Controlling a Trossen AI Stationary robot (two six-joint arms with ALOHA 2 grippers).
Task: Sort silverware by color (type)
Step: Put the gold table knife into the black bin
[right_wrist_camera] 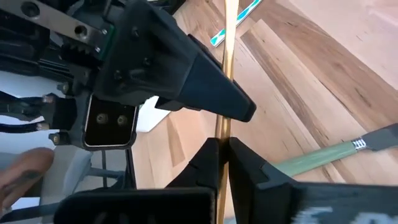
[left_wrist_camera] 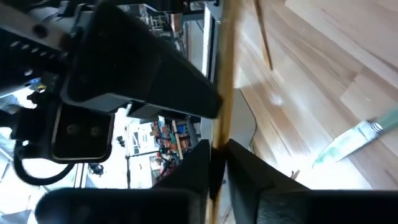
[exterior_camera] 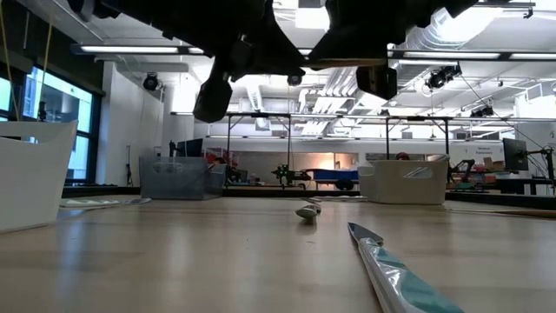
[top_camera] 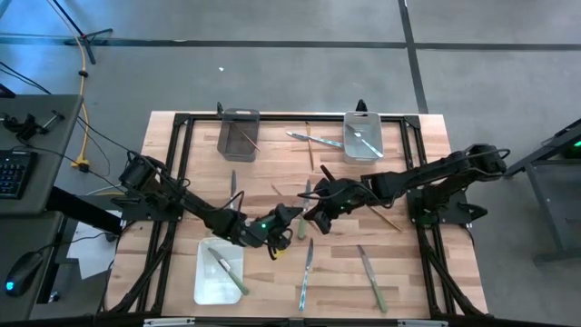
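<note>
Fingers (left_wrist_camera: pixel 214 163) of the left arm and those of the right (right_wrist_camera: pixel 219 163) were both pinched on one thin brown stick (left_wrist_camera: pixel 222 74) above mid-tabletop (top_camera: pixel 408 263) — apparently a handover toward the dark bin (top_camera: pixel 238 133), which held one stick. Two white bins (top_camera: pixel 362 136) — one near, one far — each held a utensil.

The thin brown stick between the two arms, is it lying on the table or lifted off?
Lifted: the thin brown stick is pinched in both hands, above the wooden table.
</note>
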